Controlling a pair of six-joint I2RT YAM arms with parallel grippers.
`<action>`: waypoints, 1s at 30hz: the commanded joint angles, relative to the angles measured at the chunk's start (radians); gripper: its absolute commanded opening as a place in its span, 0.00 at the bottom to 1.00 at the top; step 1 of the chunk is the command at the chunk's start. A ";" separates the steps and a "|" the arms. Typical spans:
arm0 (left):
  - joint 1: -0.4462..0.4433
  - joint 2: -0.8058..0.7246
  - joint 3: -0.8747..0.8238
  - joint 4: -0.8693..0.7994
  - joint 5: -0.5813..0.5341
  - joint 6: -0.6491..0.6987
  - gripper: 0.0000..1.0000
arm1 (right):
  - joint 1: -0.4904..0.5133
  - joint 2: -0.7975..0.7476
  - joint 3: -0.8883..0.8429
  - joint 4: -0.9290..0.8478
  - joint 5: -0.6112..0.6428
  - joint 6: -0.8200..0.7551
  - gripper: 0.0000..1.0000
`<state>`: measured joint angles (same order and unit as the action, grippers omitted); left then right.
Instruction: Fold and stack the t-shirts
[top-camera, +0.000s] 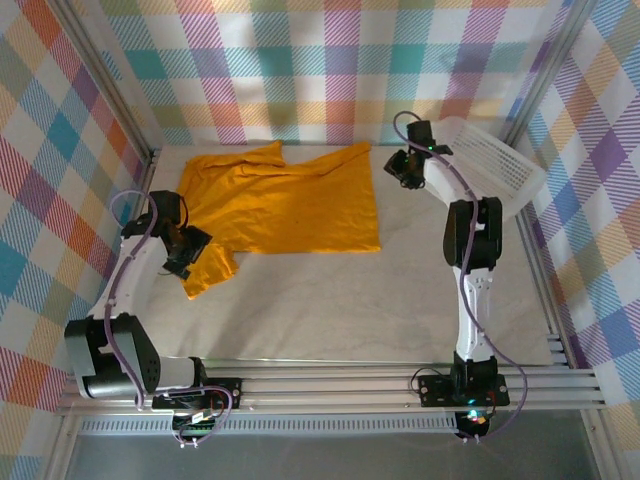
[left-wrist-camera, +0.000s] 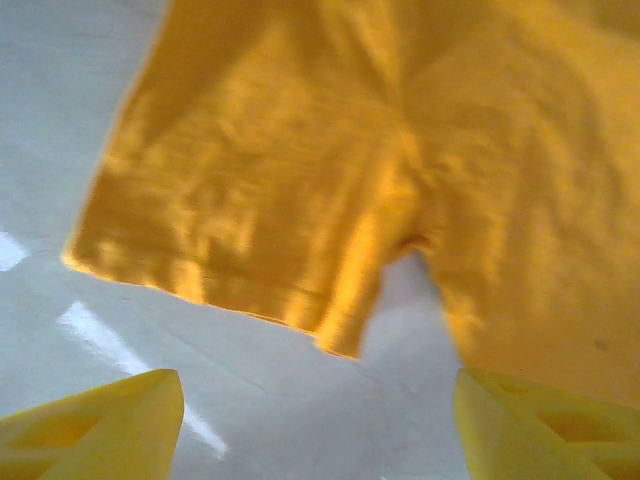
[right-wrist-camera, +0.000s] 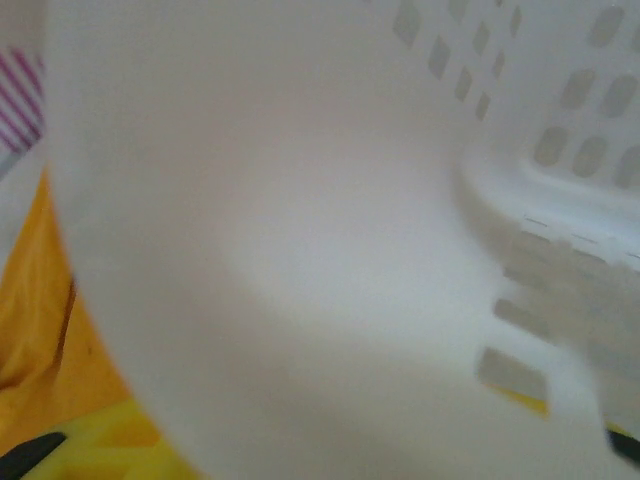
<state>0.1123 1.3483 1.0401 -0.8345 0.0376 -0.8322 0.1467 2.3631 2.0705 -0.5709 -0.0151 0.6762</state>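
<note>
At the left of the overhead view, the left gripper hangs over the near sleeve of the orange-yellow t-shirt. Its wrist camera shows the two yellow fingers spread wide with nothing but bare table between them. It has hold of nothing, and the sleeve's hem lies just ahead of the tips.

The shirt lies mostly flat in the upper middle of the frame. Its far edge is rumpled and the near sleeve trails toward the lower left.

It looks like thin cotton, so I'd expect it to be light, limp and not slippery. It should sag and bunch wherever it isn't supported, and it cannot be broken. A pinch on an edge ought to do: the sleeve hem or the corner by the armpit on this side, and a corner of the straight edge at the shirt's right side for the other arm. Grabbing the middle would probably only gather a wad.

Toward the upper right, the right gripper sits up against the white plastic mesh basket, which leans tilted in the corner. From its own camera the basket's wall is blurred and pressed close, with a strip of orange cloth at the left edge. I cannot tell whether those jaws are clamped on the rim or merely beside it.
</note>
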 joint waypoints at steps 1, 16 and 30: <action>0.054 0.051 -0.022 -0.074 -0.055 0.070 0.72 | -0.007 -0.063 0.025 -0.008 0.003 -0.055 0.50; 0.133 0.399 0.045 0.001 -0.069 0.182 0.74 | 0.194 -0.466 -0.499 0.052 -0.102 -0.042 0.59; 0.061 0.437 0.012 0.110 -0.015 0.102 0.09 | 0.248 -0.437 -0.717 0.039 -0.034 0.052 0.58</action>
<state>0.2047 1.7824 1.0897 -0.8085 -0.0322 -0.7033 0.3935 1.8977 1.3609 -0.5179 -0.0895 0.6827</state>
